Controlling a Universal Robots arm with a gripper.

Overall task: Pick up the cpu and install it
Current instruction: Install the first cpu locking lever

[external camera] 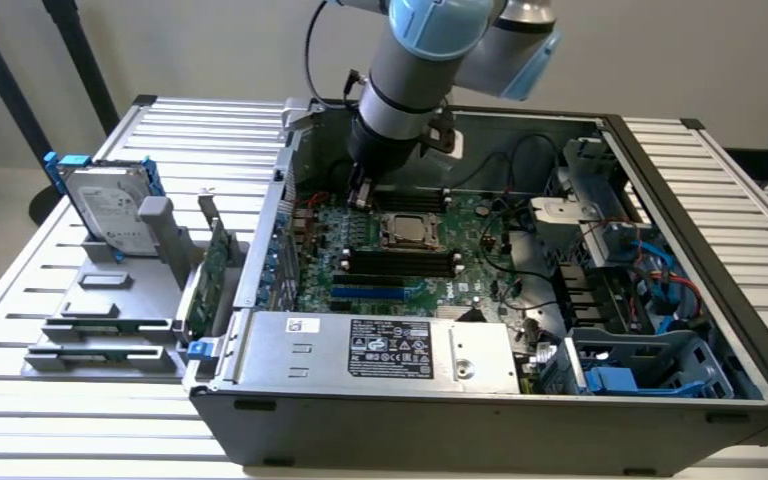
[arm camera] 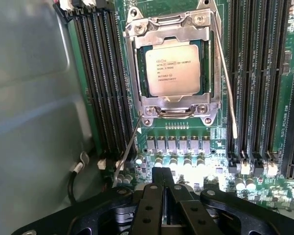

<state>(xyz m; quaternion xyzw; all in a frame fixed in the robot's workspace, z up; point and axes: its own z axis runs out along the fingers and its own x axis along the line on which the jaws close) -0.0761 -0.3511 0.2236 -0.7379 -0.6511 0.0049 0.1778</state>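
In the exterior view, a big grey and pale blue robot arm (external camera: 418, 70) reaches down into an open dark grey computer case (external camera: 491, 420). The case lies on a white table made of slats (external camera: 744, 200). The arm's gripper (external camera: 361, 192) hangs low over the far part of the green board (external camera: 398, 275) inside the case. The cpu (external camera: 407, 228), a small flat square chip with a silver-grey top, lies in the square metal socket (external camera: 407, 212) in the middle of the board. The gripper is just beside it, on the far side and a bit toward the exterior view's left. A silver box with a black label (external camera: 384, 345) fills the near side of the case. A silver hard drive with blue side rails (external camera: 107, 205) stands in a grey holder on the table at the exterior view's left, well apart from the case.

In the wrist view, the cpu (arm camera: 172, 72) sits flat in the socket (arm camera: 172, 30), and the shiny metal frame lies over its edges. The black gripper (arm camera: 162, 172) is near the socket but does not touch it. Its fingers (arm camera: 152, 205) are pressed together with nothing between them. A thin wire lever (arm camera: 129, 149) runs from a corner of the frame toward the gripper. Long black slots (arm camera: 100, 83) run along both sides of the socket.
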